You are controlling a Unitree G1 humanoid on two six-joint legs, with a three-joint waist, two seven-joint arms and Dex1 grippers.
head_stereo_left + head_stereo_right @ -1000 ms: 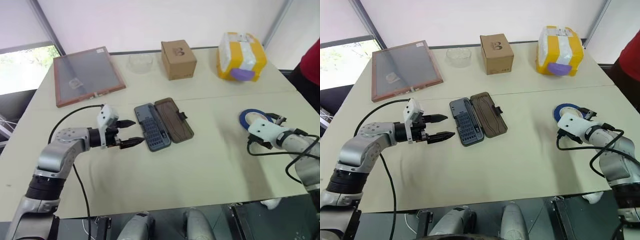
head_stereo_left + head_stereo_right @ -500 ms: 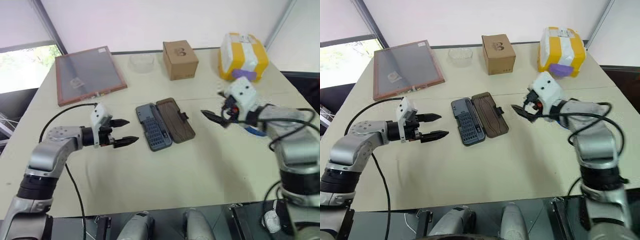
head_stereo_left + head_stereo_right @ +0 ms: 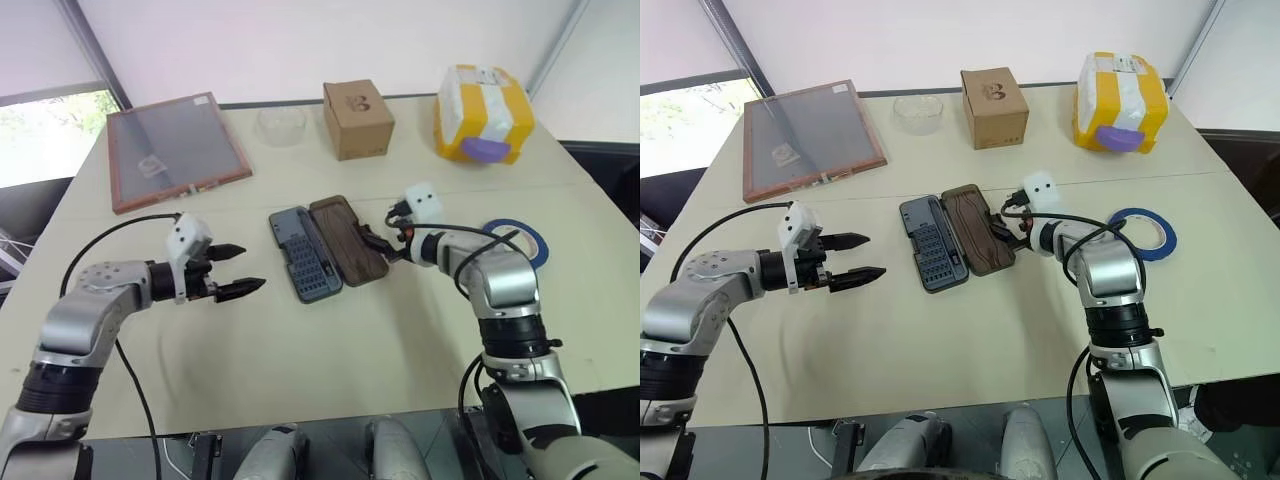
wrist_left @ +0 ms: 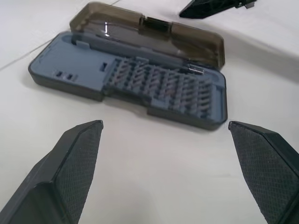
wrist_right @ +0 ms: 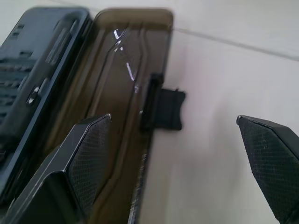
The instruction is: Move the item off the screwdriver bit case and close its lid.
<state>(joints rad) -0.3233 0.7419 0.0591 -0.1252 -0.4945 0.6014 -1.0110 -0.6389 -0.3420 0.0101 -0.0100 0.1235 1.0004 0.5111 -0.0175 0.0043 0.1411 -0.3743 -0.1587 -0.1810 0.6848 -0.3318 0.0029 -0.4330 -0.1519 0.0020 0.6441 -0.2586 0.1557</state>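
The screwdriver bit case (image 3: 305, 256) lies open mid-table, grey-blue bit tray on the left. Its dark brown lid (image 3: 348, 240) lies flat on the right, with a black latch tab (image 5: 168, 109) on the outer edge. The item, a roll of blue tape (image 3: 516, 241), lies flat on the table well to the right of the case. My right gripper (image 3: 1008, 232) is open at the lid's outer edge, the latch tab between its fingers (image 5: 88, 149). My left gripper (image 3: 252, 266) is open and empty, a short way left of the tray (image 4: 140, 79).
Along the back stand a wood-framed panel (image 3: 177, 150), a clear round dish (image 3: 281, 125), a cardboard box (image 3: 358, 119) and a yellow package (image 3: 483, 113). Bare table (image 3: 330, 350) stretches from the case to the near edge.
My right arm has swung left from the blue tape to the lid's latch edge, its wrist rolling on the way. The tape stays where it lay. My left gripper has drawn slightly left.
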